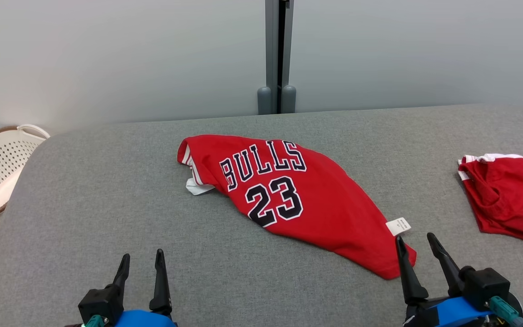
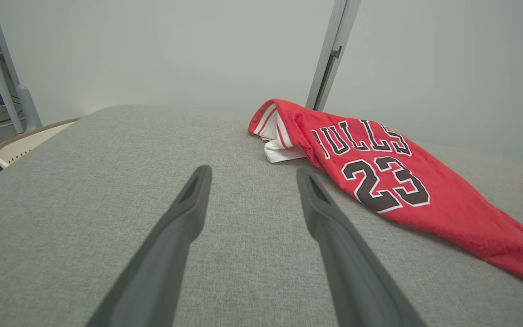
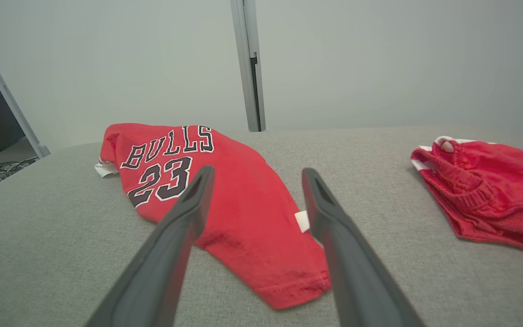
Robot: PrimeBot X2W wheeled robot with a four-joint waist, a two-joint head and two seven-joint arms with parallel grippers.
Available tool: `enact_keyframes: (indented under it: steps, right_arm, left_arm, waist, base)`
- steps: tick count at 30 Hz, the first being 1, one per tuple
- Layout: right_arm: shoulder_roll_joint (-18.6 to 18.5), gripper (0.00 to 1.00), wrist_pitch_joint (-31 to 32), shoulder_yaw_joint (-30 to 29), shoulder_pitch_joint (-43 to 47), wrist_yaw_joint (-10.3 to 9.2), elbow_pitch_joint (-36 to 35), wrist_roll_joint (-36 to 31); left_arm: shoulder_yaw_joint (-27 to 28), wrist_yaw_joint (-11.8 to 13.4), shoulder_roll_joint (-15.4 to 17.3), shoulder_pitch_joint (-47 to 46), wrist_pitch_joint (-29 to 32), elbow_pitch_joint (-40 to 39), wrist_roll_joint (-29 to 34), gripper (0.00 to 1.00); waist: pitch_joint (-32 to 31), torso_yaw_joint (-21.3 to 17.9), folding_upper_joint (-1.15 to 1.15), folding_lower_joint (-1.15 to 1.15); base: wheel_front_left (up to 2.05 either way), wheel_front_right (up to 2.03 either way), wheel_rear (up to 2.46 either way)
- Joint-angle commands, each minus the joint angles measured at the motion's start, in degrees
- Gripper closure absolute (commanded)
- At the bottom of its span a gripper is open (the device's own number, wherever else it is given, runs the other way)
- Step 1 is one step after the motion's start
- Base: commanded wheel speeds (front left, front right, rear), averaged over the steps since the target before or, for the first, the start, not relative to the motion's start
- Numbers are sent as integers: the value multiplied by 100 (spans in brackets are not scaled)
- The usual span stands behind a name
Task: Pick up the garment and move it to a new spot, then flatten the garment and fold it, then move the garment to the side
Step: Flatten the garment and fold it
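Red jersey [image 1: 316,213] half-folded, underside hidden; left pincer [image 1: 142,253] and right pincer [image 1: 414,237] apart, empty.

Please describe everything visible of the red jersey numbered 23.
The red jersey looks like soft knit, with BULLS and 23 in black print and white trim at its far end. It lies bunched, slanting across the grey surface, a white tag near its hem. The open right hand hovers by its near corner.

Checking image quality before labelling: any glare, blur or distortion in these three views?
Head view: soft even light, no glare, jersey lettering sharp. Left wrist view: wide-angle stretch at edges, left gripper's fingers soft up close. Right wrist view: right gripper's fingers likewise soft, second red garment crisp.
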Motion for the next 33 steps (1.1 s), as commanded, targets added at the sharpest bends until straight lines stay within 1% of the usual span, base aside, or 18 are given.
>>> enact_keyframes:
  steps: [1,9,13,17,21,25,31,33]
  right_arm:
    - [-12,0,-29,-10,29,1,-6,-19]
    - [-12,0,-29,-75,-83,1,62,-64]
    - [-13,0,85,-292,-496,1,187,-373]
    - [-19,0,353,-633,-1126,1,392,-762]
    - [-284,0,719,-869,-1871,1,839,-1008]
    - [-729,0,1139,-777,-2581,1,1540,-1240]
    - [-1179,0,1631,-519,-3481,1,2629,-1036]
    - [-1238,0,1705,-483,-3722,1,2957,-952]
  left_arm:
    - [35,-4,18,7,-28,11,23,0]
    - [34,-15,2,-24,-28,6,58,0]
    - [-22,-38,-30,-132,-28,-39,82,0]
    - [-106,-62,-83,-257,-28,-100,123,0]
    - [-158,-87,-131,-430,-29,-153,171,0]
    - [-228,-127,-178,-582,-28,-143,205,0]
    - [-263,-147,-264,-772,-29,-126,242,0]
    - [-248,-156,-285,-828,-28,-127,261,0]
  waist:
    - [3,8,0,0]
    - [80,59,0,0]
    - [242,186,0,0]
    - [515,424,0,0]
    - [843,737,0,0]
    - [1169,1094,0,0]
    - [1591,1569,0,0]
    - [1695,1681,0,0]
  base:
    - [0,0,0]
    - [0,0,0]
    - [0,0,0]
    - [0,0,0]
    - [0,0,0]
    - [0,0,0]
    - [0,0,0]
    - [0,0,0]
